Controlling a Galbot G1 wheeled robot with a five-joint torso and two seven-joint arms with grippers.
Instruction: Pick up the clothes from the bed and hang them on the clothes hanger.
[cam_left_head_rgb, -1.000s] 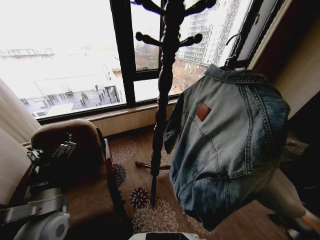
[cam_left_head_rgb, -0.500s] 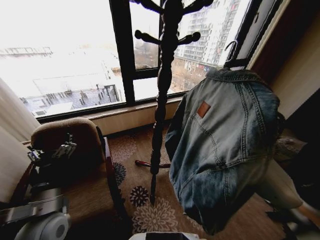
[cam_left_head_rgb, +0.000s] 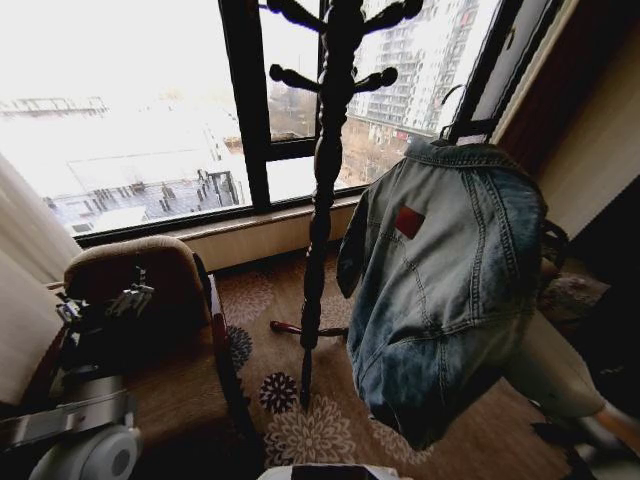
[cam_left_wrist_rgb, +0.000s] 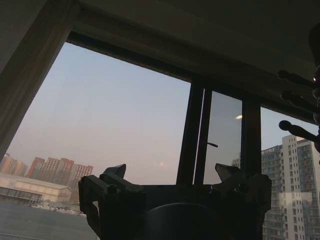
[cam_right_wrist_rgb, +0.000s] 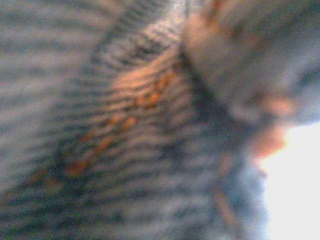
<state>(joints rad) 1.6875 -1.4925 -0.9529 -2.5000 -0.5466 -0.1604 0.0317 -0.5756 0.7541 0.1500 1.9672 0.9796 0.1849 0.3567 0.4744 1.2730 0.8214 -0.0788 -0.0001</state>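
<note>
The denim jacket (cam_left_head_rgb: 450, 290) is hanging on the black hanger (cam_left_head_rgb: 462, 124), not yet hooked on the coat stand (cam_left_head_rgb: 325, 180). The left gripper (cam_left_head_rgb: 100, 310) is waiting at the near left, fingers wide; the right fingers are closed on the hanger.

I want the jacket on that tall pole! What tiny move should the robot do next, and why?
Probably lift the light-blue denim jacket on its thin black hanger toward a peg of the dark wooden coat stand: its hook hangs free beside the pegs, apart from them.

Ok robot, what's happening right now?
Left end effector parked low, open. Light-blue denim jacket on thin black hanger, held up right of dark wooden coat stand.
</note>
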